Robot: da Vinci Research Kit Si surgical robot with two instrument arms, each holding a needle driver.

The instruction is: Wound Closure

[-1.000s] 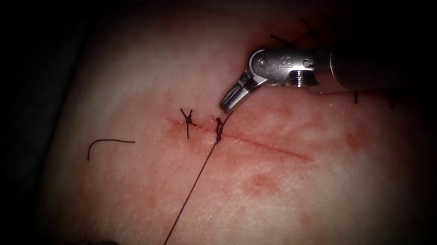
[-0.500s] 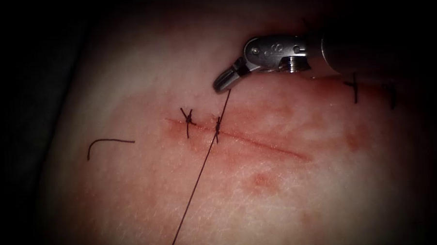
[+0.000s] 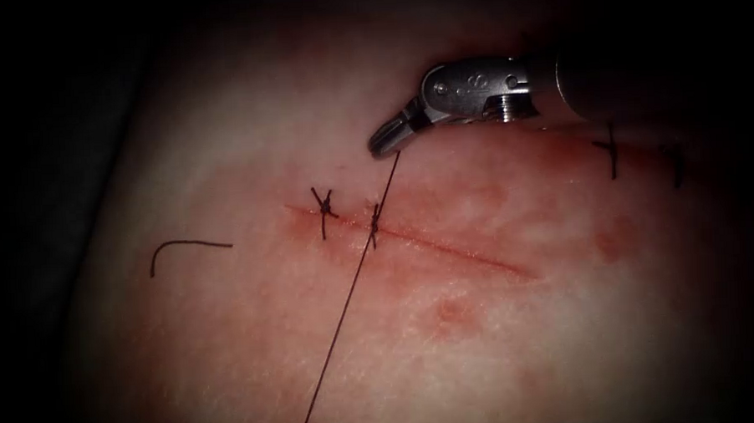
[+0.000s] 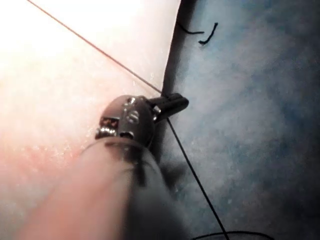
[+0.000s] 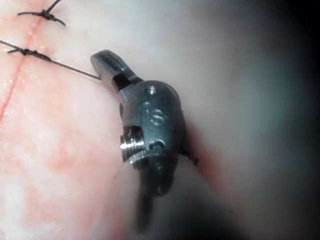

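Thread (image 3: 346, 298) taut, steep diagonal, both claws gripping.

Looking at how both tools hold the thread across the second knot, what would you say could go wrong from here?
1. The thread runs taut from the right tool through the second knot to the left tool; more tension might snap it or tear the tissue.
2. Either tool's hold could slip, loosening that knot.
3. The cut right of the knot lies unstitched.
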